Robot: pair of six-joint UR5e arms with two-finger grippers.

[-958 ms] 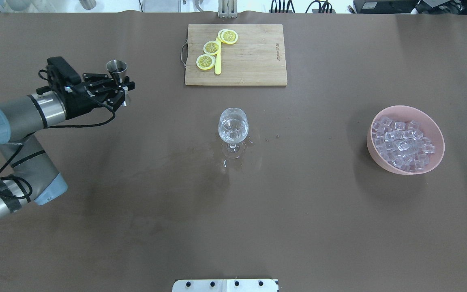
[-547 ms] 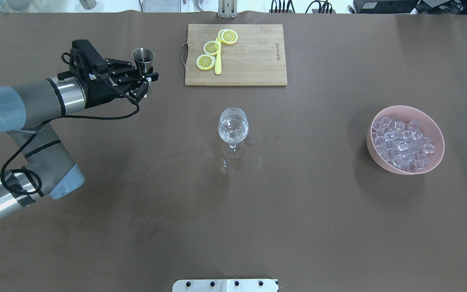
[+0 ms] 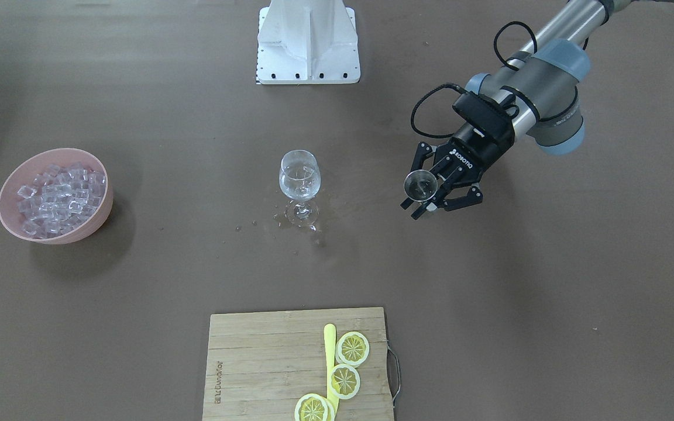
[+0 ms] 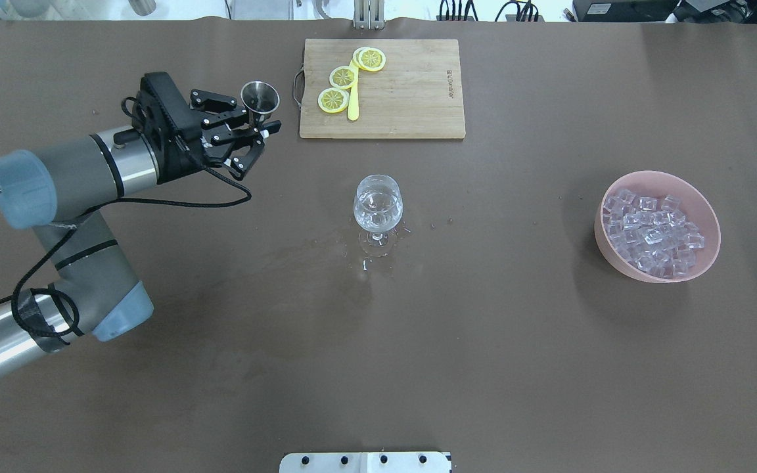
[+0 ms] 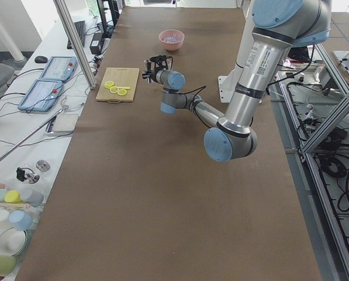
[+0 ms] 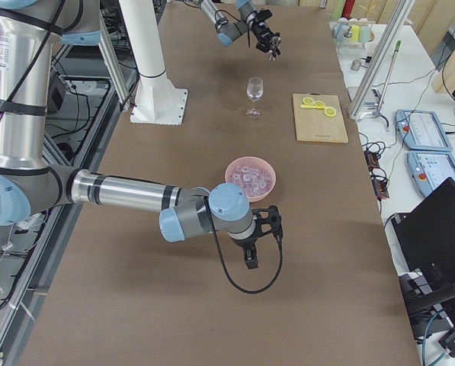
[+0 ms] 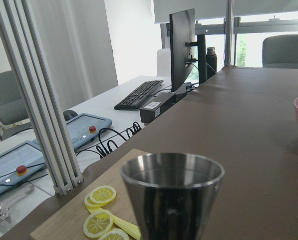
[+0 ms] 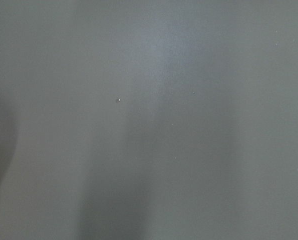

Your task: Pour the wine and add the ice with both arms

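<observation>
Left arm (image 4: 69, 177) reaching forward, left end effector (image 4: 264, 129) clamped on upright steel jigger (image 4: 260, 98) near cutting board (image 4: 411, 98), wine (image 4: 378, 209) in central stemmed glass (image 4: 378, 197), ice (image 4: 651, 230) heaped in pink bowl (image 4: 615, 263), right end effector (image 6: 251, 245) pointing down nearby, wide open and empty.

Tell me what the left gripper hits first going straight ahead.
Likely nothing close: the left gripper, holding the steel cup, points level over a corner of the cutting board. Height is uncertain.
</observation>
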